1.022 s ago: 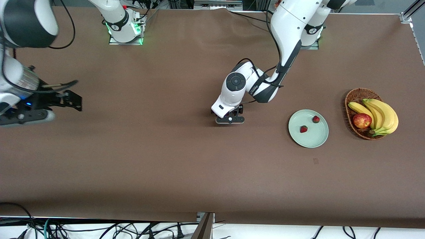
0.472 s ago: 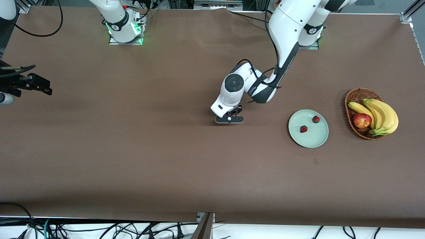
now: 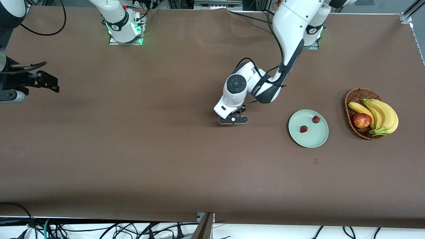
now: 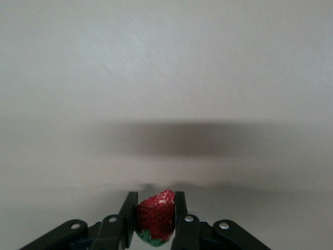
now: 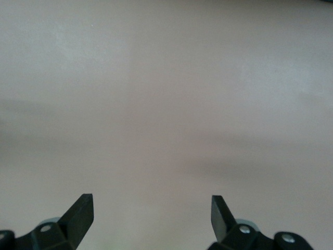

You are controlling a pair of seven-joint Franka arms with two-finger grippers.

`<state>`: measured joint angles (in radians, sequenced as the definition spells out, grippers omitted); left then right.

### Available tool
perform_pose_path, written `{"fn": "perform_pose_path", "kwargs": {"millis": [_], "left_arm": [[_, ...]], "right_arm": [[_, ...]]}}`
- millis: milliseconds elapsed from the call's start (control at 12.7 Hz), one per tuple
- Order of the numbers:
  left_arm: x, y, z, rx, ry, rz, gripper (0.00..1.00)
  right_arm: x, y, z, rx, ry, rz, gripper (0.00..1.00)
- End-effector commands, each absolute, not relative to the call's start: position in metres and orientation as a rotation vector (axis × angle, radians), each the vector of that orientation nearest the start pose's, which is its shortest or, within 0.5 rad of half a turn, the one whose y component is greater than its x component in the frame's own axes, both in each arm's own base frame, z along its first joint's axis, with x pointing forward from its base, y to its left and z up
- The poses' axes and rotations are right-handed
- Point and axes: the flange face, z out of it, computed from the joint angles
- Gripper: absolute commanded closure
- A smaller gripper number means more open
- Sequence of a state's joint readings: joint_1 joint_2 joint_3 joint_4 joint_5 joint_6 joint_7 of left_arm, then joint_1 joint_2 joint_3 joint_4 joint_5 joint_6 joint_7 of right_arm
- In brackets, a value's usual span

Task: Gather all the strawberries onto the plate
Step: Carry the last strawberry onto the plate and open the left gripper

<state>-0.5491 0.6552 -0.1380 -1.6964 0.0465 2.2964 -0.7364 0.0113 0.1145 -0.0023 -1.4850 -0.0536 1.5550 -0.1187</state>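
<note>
Left claw [image 4: 155, 219] low at mid-table, fingers pinched together; right claw [image 5: 151, 213] agape at table's end.

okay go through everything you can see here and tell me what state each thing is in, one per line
left gripper: shut on third strawberry, low over bare table
right gripper: open, empty, waiting at the right arm's end
plate: holds two strawberries
basket: holds bananas and apple

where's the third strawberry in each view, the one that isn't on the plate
Front view: hidden under the left claw, low over the brown table, toward the right arm's end from the pale mint-green round plate.
Left wrist view: the small red strawberry with a green cap sits clamped between the claw's black fingers.
Right wrist view: not in it.
Shared landmark: the left claw.
</note>
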Motion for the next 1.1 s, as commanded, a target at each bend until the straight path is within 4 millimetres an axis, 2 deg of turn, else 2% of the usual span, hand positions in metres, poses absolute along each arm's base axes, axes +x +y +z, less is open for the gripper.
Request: {"fn": "perform_pose_path", "kwargs": {"millis": [0, 314, 472, 629, 865, 1022], "left_arm": [[0.548, -0.363, 0.257, -3.127, 0.074, 0.106, 1.0], [0.562, -0.288, 0.288, -3.116, 0.277, 0.109, 1.0], [0.569, -0.244, 0.296, -3.105, 0.389, 0.114, 1.0], [0.574, -0.208, 0.297, -3.095, 0.459, 0.14, 1.0], [0.58, -0.172, 0.288, -3.082, 0.541, 0.181, 1.0], [0.585, -0.146, 0.284, -3.089, 0.509, 0.192, 1.0]], "right_arm": [[0.574, -0.004, 0.616, -3.175, -0.217, 0.022, 0.0], [0.563, -0.013, 0.612, -3.17, -0.165, 0.138, 0.0], [0.56, -0.011, 0.612, -3.169, -0.047, 0.16, 0.0], [0.561, -0.007, 0.612, -3.157, -0.015, 0.156, 0.0], [0.561, 0.004, 0.612, -3.157, -0.047, 0.155, 0.0], [0.562, 0.005, 0.612, -3.157, -0.052, 0.155, 0.0]]}}
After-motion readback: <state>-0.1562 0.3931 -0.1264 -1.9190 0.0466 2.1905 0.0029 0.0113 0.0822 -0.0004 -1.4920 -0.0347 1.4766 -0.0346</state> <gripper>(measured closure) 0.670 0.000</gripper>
